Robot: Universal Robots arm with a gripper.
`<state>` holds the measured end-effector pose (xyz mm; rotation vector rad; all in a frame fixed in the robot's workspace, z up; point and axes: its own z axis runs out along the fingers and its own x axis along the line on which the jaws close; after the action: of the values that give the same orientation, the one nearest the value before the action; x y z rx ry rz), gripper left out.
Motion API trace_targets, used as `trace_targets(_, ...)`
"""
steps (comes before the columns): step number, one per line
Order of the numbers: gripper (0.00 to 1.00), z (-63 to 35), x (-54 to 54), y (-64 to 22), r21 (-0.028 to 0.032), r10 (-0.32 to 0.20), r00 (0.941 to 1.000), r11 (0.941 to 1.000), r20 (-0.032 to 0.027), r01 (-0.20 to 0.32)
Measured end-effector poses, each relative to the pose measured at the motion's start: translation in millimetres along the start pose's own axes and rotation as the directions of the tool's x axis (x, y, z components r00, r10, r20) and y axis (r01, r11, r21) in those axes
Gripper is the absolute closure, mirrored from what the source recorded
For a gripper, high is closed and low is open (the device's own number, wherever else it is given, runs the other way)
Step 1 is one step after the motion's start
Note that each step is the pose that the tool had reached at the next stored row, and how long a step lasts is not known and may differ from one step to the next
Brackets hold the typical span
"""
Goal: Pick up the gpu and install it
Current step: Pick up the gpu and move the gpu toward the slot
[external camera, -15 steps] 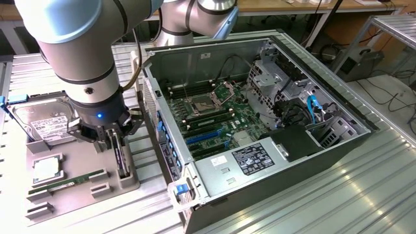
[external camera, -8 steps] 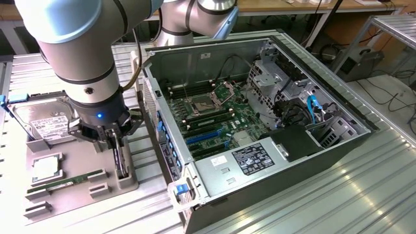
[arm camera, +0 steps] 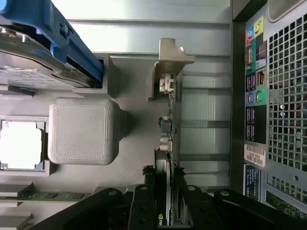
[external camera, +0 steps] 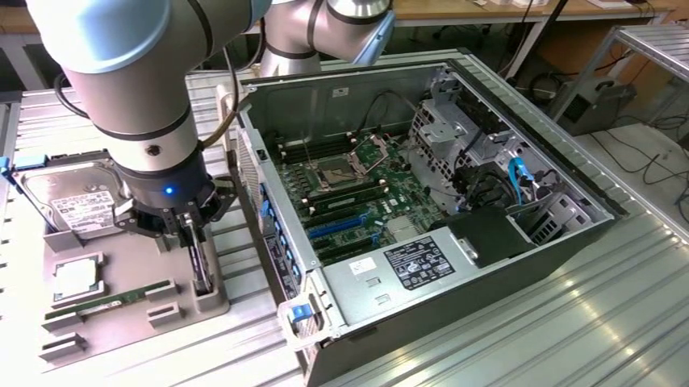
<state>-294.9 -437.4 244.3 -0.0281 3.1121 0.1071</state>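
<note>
- The gpu stands on edge in the gray tray. The gripper and the arm take up the room straight above it.
- On one side of the card a raised block stands near, with a bare strip of tray floor between them.
- On the other side bare ribbed table runs to the case's rear panel, which rises like a wall close by.
- The hard drive sits beyond the block.
- The case is open on top, with free room above the blue slots.
- The drive cage, cables and power supply crowd the exterior view's right.
</note>
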Motion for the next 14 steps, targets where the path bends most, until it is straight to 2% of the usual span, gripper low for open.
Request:
trace_targets(7, 0.74, -1.7, -0.2, 0.1, -0.0004, -0.001, 1.0, 1.0, 0.0003, 0.001)
trace_targets(14, 0.74, -25.2, -0.8, 1.7, -0.0002, -0.001, 1.0, 1.0, -0.0001, 0.001)
